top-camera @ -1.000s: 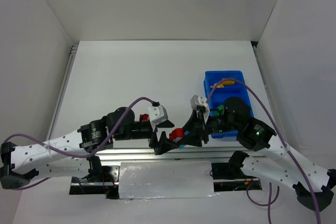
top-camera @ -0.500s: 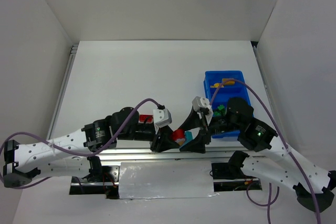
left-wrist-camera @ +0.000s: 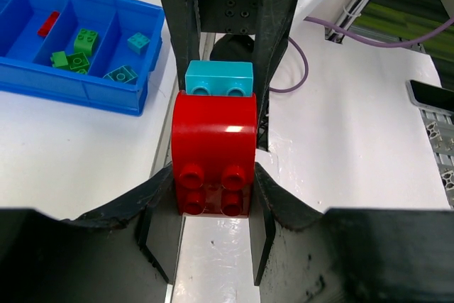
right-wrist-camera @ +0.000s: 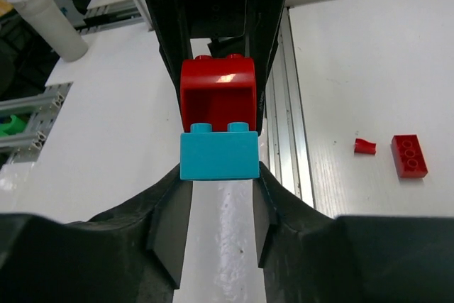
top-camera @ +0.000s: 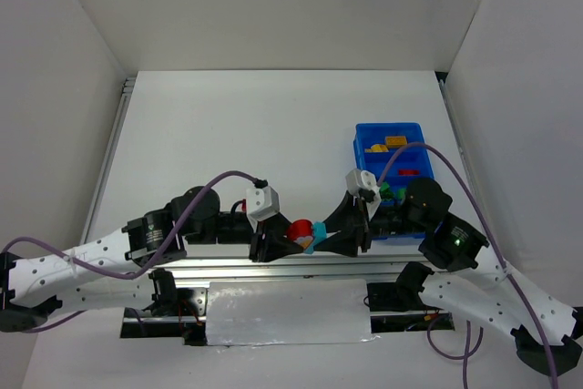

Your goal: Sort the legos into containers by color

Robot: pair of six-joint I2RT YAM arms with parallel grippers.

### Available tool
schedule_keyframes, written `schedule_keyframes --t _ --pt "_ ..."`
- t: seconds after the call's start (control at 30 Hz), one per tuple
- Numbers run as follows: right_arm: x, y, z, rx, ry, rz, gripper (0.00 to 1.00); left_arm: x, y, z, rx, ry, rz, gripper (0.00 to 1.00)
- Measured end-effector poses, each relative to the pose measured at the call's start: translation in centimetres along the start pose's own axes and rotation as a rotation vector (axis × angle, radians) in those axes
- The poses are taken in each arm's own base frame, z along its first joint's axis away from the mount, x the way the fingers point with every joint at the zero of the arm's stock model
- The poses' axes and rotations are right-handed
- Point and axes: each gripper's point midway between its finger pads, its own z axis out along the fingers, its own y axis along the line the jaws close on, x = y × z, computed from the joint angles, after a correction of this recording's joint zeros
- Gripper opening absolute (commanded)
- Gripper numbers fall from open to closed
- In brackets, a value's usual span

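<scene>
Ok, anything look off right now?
Yes: a red rounded brick and a cyan brick are stuck together, held between both arms. The left gripper clamps the red one, the right gripper the cyan one. Two colours joined cannot be sorted until pulled apart.

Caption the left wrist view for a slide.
Left gripper clamps a red brick joined to a cyan brick held by the right gripper; blue tray at upper left.
</scene>
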Motion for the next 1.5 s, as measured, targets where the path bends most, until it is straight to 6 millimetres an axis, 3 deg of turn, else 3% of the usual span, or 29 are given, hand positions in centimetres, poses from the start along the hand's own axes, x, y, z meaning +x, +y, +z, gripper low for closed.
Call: schedule_keyframes --t 0.53,0.67,0.87,0.97,1.03,1.1,1.2,1.27,1.33,1.4,1.5 --pt "0.3 -0.8 0.6 0.01 0.001 0.006 0.0 0.3 0.9 -0.5 -0.046 0.011 0.005 0.0" --pt "0.9 -2.5 1.1 0.072 0.012 0.02 0.0 0.4 2.3 -1.3 -0.103 0.018 0.009 0.0" --pt "3.5 -5.3 1.1 0.179 0.051 0.079 0.0 -2.0 4.3 -2.6 -0.178 -0.043 0.011 0.0" --pt "3.6 -7.9 0.4 0.329 0.027 0.113 0.0 -3.0 5.7 -3.2 -0.244 -0.068 0.004 0.0" --pt "3.2 -10.5 -0.9 0.495 -0.013 0.146 0.0 -3.3 6.9 -3.6 -0.313 -0.075 -0.011 0.0" --pt "3.1 -14.3 -3.4 0.741 -0.054 0.247 0.0 -3.6 8.4 -4.1 -0.403 -0.073 -0.042 0.0" --pt "3.8 -20.6 -10.2 1.158 -0.105 0.442 0.0 -3.8 10.9 -4.7 -0.55 -0.062 -0.1 0.0" --pt "5.2 -23.4 -14.8 1.386 -0.146 0.558 0.0 -3.1 12.6 -5.1 -0.645 -0.04 -0.143 0.0" --pt "7.9 -24.1 -18.1 1.54 -0.146 0.664 0.0 -1.9 14.1 -5.7 -0.735 -0.012 -0.191 0.0" --pt "9.8 -23.4 -20.5 1.646 -0.173 0.734 0.0 -0.6 15.5 -6.7 -0.822 0.022 -0.234 0.0" --pt "10.8 -22.3 -22.9 1.741 -0.238 0.791 0.0 0.7 17.4 -8.8 -0.94 0.046 -0.293 0.0"
